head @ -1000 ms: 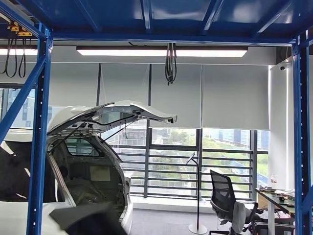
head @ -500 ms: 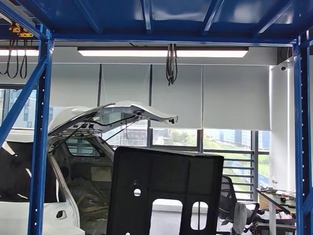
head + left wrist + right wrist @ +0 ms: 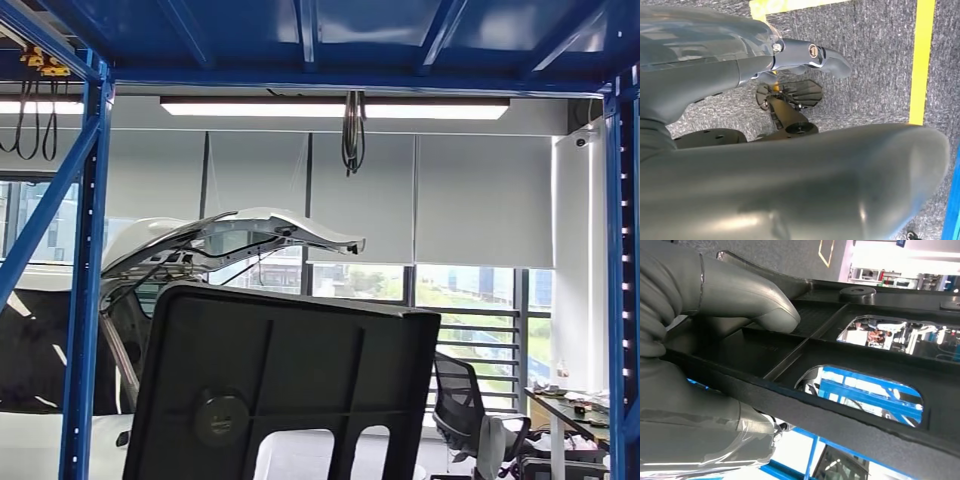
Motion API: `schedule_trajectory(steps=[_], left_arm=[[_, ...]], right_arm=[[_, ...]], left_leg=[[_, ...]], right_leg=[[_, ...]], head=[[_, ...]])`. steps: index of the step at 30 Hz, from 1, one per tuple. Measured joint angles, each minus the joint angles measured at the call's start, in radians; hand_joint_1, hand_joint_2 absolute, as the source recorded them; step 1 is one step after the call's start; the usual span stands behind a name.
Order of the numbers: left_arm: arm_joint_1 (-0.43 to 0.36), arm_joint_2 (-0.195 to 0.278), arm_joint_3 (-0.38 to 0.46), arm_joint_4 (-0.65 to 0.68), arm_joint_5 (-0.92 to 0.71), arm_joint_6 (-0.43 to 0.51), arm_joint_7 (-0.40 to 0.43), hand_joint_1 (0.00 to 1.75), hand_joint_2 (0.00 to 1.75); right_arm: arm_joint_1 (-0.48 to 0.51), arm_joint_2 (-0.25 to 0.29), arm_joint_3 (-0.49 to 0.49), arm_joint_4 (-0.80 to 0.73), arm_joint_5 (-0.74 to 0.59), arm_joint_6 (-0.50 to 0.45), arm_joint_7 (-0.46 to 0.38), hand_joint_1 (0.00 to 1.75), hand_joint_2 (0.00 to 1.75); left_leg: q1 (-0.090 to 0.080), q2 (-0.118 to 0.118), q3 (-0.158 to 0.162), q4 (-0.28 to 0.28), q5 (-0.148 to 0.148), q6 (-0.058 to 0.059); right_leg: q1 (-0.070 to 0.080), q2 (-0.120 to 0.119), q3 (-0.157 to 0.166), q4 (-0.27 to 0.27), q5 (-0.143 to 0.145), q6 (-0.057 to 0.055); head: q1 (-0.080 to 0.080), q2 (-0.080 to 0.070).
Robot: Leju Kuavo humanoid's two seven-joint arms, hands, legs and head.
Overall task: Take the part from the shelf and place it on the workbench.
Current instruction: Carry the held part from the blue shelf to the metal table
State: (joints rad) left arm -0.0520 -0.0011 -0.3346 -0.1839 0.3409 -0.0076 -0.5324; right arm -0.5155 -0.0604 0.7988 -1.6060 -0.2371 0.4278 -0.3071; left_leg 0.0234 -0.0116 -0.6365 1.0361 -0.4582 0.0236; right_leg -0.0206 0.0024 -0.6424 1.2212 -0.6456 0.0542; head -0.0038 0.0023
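Note:
The part is a large black panel (image 3: pixel 287 380) with cut-outs. It stands raised and slightly tilted close in front of the head camera, hiding the lower middle of that view. In the right wrist view my right hand (image 3: pixel 711 340) grips the panel (image 3: pixel 866 355) at its edge, with the thumb (image 3: pixel 753 300) lying on its ribbed face and the fingers under it. My left hand (image 3: pixel 791 170) hangs above the floor; one finger (image 3: pixel 817 52) is stretched out apart from the thick thumb, and nothing lies between them.
Blue shelf uprights stand at the left (image 3: pixel 84 280) and right (image 3: pixel 617 280), with a blue deck overhead. Behind is a white car with its tailgate (image 3: pixel 249 235) raised. An office chair (image 3: pixel 459 405) and a desk (image 3: pixel 570 405) stand at the right. Yellow tape (image 3: pixel 921 60) marks the grey carpet.
The black panel has come up from the lower left edge of the head view, stood upright in the middle, and now sits closer, larger and further left.

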Motion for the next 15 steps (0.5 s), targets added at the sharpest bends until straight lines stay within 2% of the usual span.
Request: schedule_trajectory(steps=[1, 2, 3, 5, 6, 7, 8, 11, 13, 15], left_arm=[[0.001, 0.0, 0.0, 0.0, 0.002, -0.002, 0.0, 0.0, 0.0], [0.002, 0.0, 0.0, 0.0, 0.006, -0.004, 0.0, 0.0, 0.0], [0.003, 0.0, 0.001, 0.0, 0.01, -0.008, 0.0, 0.0, 0.0], [0.005, 0.0, 0.004, 0.0, 0.019, -0.018, -0.001, 0.0, 0.0], [0.006, 0.0, 0.006, 0.0, 0.023, -0.022, -0.002, 0.0, 0.0], [0.007, 0.0, 0.008, 0.0, 0.027, -0.025, -0.003, 0.0, 0.0], [0.008, 0.001, 0.01, 0.0, 0.03, -0.028, -0.004, 0.0, 0.0], [0.014, 0.004, 0.014, 0.0, 0.034, -0.035, -0.005, 0.0, 0.0], [0.016, 0.008, 0.018, 0.0, 0.036, -0.041, -0.006, 0.0, 0.0], [0.02, 0.012, 0.022, 0.0, 0.036, -0.044, -0.006, 0.0, 0.0]], right_arm=[[0.0, 0.0, 0.004, 0.002, -0.002, 0.0, 0.001, 1.75, 1.75], [0.0, 0.0, 0.008, 0.003, -0.006, 0.001, 0.003, 1.75, 1.75], [0.0, 0.0, 0.012, 0.004, -0.011, 0.001, 0.005, 1.75, 1.75], [-0.003, 0.0, 0.018, 0.005, -0.022, 0.001, 0.011, 1.75, 1.75], [-0.004, 0.0, 0.021, 0.005, -0.025, 0.001, 0.013, 1.75, 1.75], [-0.005, -0.001, 0.022, 0.006, -0.027, 0.0, 0.014, 1.75, 1.75], [-0.005, -0.001, 0.023, 0.007, -0.028, 0.0, 0.014, 1.75, 1.75], [-0.004, -0.003, 0.023, 0.009, -0.029, -0.005, 0.013, 1.75, 1.75], [-0.004, -0.003, 0.023, 0.009, -0.029, -0.009, 0.011, 1.75, 1.75], [0.0, -0.004, 0.023, 0.01, -0.029, -0.011, 0.009, 1.75, 1.75]], left_leg=[[0.0, 0.0, 0.0, 0.0, -0.001, 0.0], [0.0, 0.0, 0.001, 0.0, -0.001, -0.002], [0.0, -0.001, 0.003, 0.001, -0.003, -0.003], [0.0, -0.002, 0.009, 0.001, -0.007, -0.01], [0.0, -0.003, 0.012, 0.001, -0.009, -0.016], [-0.001, -0.003, 0.013, 0.001, -0.009, -0.022], [-0.001, -0.003, 0.013, -0.001, -0.009, -0.028], [0.002, -0.002, 0.013, -0.002, -0.013, -0.046], [0.003, 0.0, -0.012, 0.055, -0.053, -0.05], [0.002, 0.001, -0.07, 0.182, -0.114, -0.052]], right_leg=[[0.0, 0.0, -0.028, 0.049, -0.012, 0.0], [0.0, 0.0, -0.041, 0.063, -0.003, 0.0], [0.0, 0.0, -0.035, 0.039, 0.023, -0.001], [0.0, 0.0, 0.021, -0.091, 0.097, -0.005], [0.002, 0.001, 0.047, -0.149, 0.123, -0.011], [0.005, 0.002, 0.062, -0.184, 0.135, -0.016], [0.008, 0.004, 0.066, -0.195, 0.136, -0.023], [0.009, 0.006, 0.065, -0.203, 0.143, -0.043], [0.006, 0.003, 0.068, -0.209, 0.147, -0.055], [0.009, 0.0, 0.068, -0.21, 0.146, -0.062]], head=[[0.0, 0.0], [0.0, 0.0], [0.0, 0.0], [0.0, 0.0], [0.0, 0.0], [0.0, 0.0], [0.0, 0.0], [0.0, 0.0], [0.0, 0.0], [0.0, 0.0]])
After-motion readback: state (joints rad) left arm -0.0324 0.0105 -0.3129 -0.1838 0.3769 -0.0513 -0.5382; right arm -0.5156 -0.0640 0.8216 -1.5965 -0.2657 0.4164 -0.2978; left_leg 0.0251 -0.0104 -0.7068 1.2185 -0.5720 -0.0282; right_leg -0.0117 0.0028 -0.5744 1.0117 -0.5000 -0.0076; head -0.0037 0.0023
